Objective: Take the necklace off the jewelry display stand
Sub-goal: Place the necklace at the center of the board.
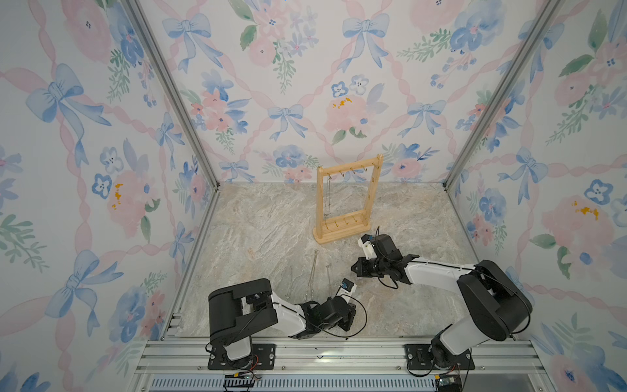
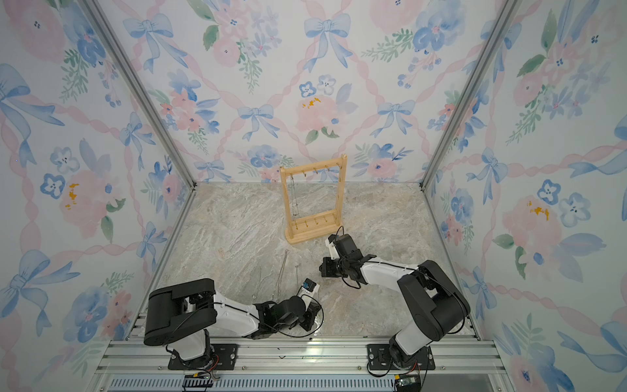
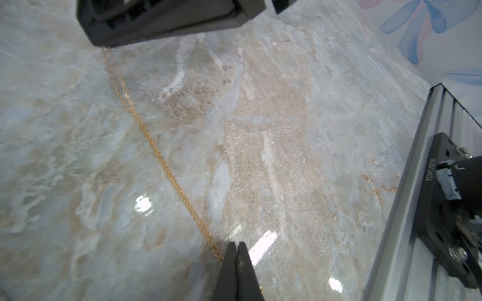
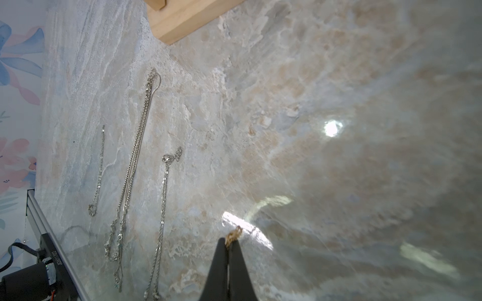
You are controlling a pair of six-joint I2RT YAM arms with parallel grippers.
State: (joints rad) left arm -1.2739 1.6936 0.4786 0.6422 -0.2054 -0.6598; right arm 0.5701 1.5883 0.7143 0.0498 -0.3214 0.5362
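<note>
Running between both grippers, the gold necklace [image 3: 161, 161] is off the jewelry display stand [image 1: 341, 235], at 6 o'clock from its base. Your right gripper [image 4: 229, 243] pinches one end; your left gripper [image 3: 236, 245] is pressed together on the other. Three silver chains [image 4: 135, 161] lie on the table [image 1: 264, 220] at 7 o'clock. One silver necklace [image 1: 328, 197] hangs at the frame's 9 o'clock side, so you have that one left

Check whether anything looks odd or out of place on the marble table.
Yes: a thin gold chain is pinched at both ends, by the left gripper and the right gripper, running nearly straight between them over the marble-patterned tabletop. Nearby, three silver chains lie loose.
</note>
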